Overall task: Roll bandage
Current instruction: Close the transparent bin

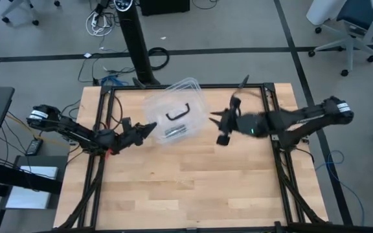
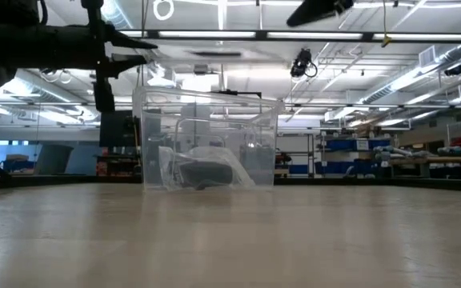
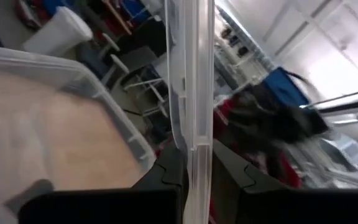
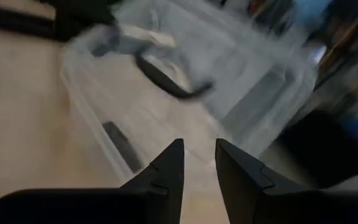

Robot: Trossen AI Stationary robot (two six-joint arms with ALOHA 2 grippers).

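Pale wooden boards make up the table point(image 1: 193, 181), framed by dark rails, with a grey workshop floor and office chairs beyond. From the high view, a clear plastic box point(image 1: 177, 116) with a curved black handle point(image 1: 179, 112) sits near the far middle; the left gripper point(image 1: 146, 130) holds its lid above it while the right gripper point(image 1: 221, 118) hangs just beside its right wall. From the low view the box is a glossy, thin-walled tub, and inside lies a crinkly clear bag point(image 2: 206, 166) around a dark soft lump, likely the bandage point(image 2: 202, 174), resting on the box floor. In the left wrist view, the left fingers are pressed onto a clear rigid edge of the box's lid, pinching it between them. In the right wrist view, the right fingers point(image 4: 166, 171) stand a little apart with nothing between them, aimed at the box. The risk, as I judge it: the smooth hard plastic could slide out of the left pinch, or the light box could tip or skid on the slick wood if the right arm pushes in; the limp fabric and slippery bag may also snag or come out together.
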